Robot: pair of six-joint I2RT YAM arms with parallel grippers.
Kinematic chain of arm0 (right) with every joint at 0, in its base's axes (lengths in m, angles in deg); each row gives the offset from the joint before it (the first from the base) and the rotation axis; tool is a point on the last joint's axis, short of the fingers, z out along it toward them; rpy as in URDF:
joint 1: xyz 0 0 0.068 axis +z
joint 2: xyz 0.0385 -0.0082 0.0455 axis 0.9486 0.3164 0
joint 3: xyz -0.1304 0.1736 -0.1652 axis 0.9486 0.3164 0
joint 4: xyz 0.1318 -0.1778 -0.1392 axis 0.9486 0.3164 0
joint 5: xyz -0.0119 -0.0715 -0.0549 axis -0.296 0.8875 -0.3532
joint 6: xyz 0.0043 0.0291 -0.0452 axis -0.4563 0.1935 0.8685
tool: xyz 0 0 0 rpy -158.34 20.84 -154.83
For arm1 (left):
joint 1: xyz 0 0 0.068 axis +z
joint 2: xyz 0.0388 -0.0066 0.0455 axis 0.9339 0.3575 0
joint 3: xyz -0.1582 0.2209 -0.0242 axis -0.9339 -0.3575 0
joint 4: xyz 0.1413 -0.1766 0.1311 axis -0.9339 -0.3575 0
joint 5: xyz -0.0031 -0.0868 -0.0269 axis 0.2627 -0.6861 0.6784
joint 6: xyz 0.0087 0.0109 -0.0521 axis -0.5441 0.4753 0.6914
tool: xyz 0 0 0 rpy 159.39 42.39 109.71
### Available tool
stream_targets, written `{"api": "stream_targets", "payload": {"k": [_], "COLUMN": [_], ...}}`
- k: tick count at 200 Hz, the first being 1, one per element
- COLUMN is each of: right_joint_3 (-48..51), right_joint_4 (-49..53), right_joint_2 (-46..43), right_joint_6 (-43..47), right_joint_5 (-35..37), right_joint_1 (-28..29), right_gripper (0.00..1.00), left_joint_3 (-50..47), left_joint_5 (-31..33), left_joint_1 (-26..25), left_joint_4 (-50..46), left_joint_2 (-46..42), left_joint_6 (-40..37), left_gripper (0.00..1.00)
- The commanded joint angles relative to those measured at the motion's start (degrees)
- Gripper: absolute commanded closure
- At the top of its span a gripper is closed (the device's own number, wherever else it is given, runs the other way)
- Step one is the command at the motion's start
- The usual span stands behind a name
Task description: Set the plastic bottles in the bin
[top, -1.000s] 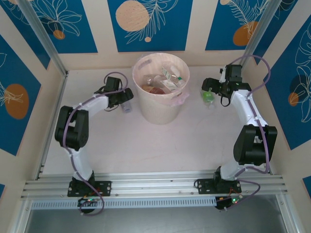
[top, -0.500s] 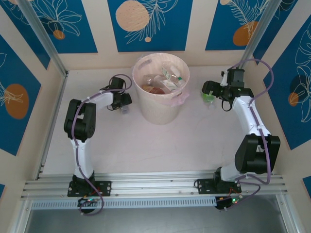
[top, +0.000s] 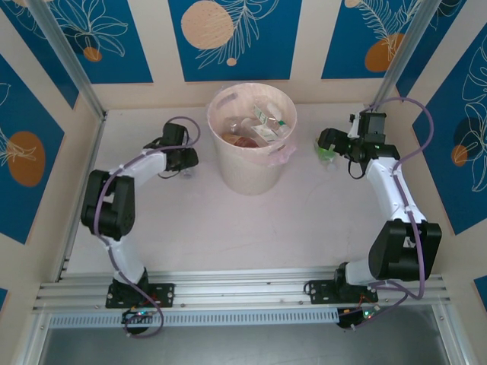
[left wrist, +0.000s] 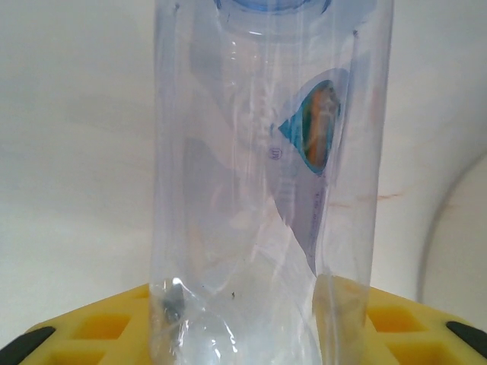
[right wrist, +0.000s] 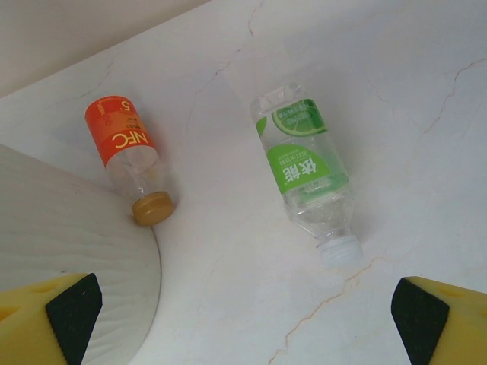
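Bottle (left wrist: 266, 190) clamped in L gripper (top: 186, 160); 2 bottles (right wrist: 125, 148) (right wrist: 304, 171) by wide-open R gripper (right wrist: 247, 308); 1 bin (top: 251, 179).

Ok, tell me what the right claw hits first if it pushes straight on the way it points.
Probably the white marbled tabletop, with the right claw open above it; the clear green-labelled plastic bottle lies just beside that line and might be brushed. Depth is hard to judge.

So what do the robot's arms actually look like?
Two slim arms, the left arm and the right arm, have white links and chunky black joints. A thin purple cable runs along each. The fingers are yellow with black tips.
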State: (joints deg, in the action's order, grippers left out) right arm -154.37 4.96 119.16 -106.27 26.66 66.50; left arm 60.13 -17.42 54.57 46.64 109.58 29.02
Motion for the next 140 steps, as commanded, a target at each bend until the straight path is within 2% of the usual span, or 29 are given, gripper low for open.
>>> {"api": "stream_targets", "payload": {"k": [1, 53, 78, 102, 140], "right_joint_3": [1.0, 1.1, 1.2, 1.4, 1.5], "right_joint_4": [-1.3, -2.2, -2.5, -2.5, -2.5], "right_joint_2": [-2.3, -2.6, -2.6, -2.8, -2.8], "right_joint_6": [-1.3, -3.4, -3.9, -4.1, -4.6], "right_joint_5": [-1.5, -3.0, -3.6, -3.4, -3.9], "right_joint_1": [-0.5, -0.9, -1.0, -1.0, -1.1], "right_gripper": [0.00, 0.00, 0.00, 0.00, 0.00], "left_joint_3": [-1.1, 0.5, 3.6, 9.9, 22.8], "left_joint_5": [-1.3, -3.8, -4.5, -9.0, -15.1], "left_joint_1": [0.7, 0.4, -0.7, -4.0, -11.7], "left_joint_4": [2.1, 4.8, 7.1, 5.4, 1.5], "left_joint_2": [-7.1, -22.0, -27.1, -27.3, -20.4], "left_joint_6": [-0.8, 0.7, -1.2, -6.8, -23.2], "left_gripper": [0.54, 0.54, 0.54, 0.54, 0.53]}}
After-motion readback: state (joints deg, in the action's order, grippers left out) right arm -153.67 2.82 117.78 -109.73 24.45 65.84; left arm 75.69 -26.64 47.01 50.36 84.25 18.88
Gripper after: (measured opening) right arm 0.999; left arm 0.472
